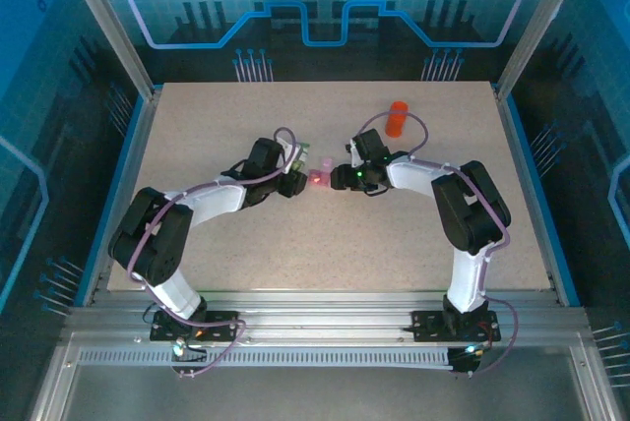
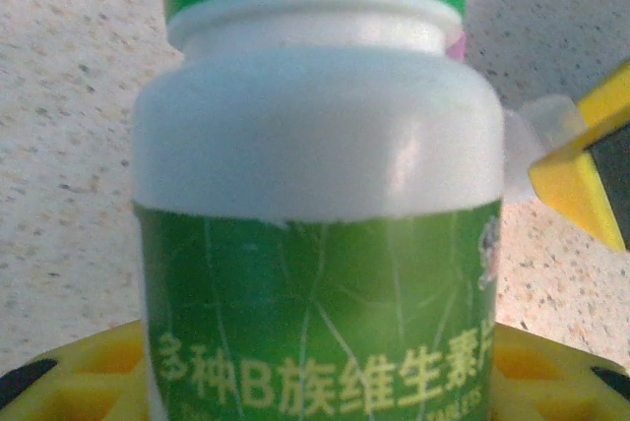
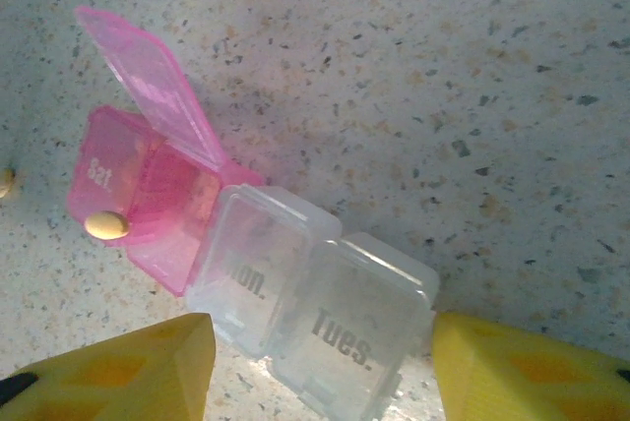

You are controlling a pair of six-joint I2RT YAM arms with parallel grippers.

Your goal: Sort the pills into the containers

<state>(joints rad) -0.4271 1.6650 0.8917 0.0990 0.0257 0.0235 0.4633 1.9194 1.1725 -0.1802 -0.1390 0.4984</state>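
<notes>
Speckled beige table (image 1: 246, 244), blue enclosure (image 1: 315, 8); L gripper (image 1: 295, 173) tight on bottle (image 2: 315, 195), R gripper (image 1: 337, 178) apart flanking pill box (image 3: 276, 273).

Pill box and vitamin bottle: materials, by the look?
Pill box: thin moulded plastic, glossy. Two compartments are see-through pink, two are colourless, and a pill shows through the pink wall. Vitamin bottle: probably opaque white plastic with a soft sheen, a glossy green printed label and a green neck ring.

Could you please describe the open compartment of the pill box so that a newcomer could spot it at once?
On the speckled stone-look table lies a small clear plastic pill box of joined compartments. The pink-tinted compartment marked "Sat." sits at one end, a tan oval pill beside its mark. Unlike its colourless, shut neighbours marked "Mon." and "Tues.", the pink compartment between "Sat." and "Mon." has its lid raised.
</notes>
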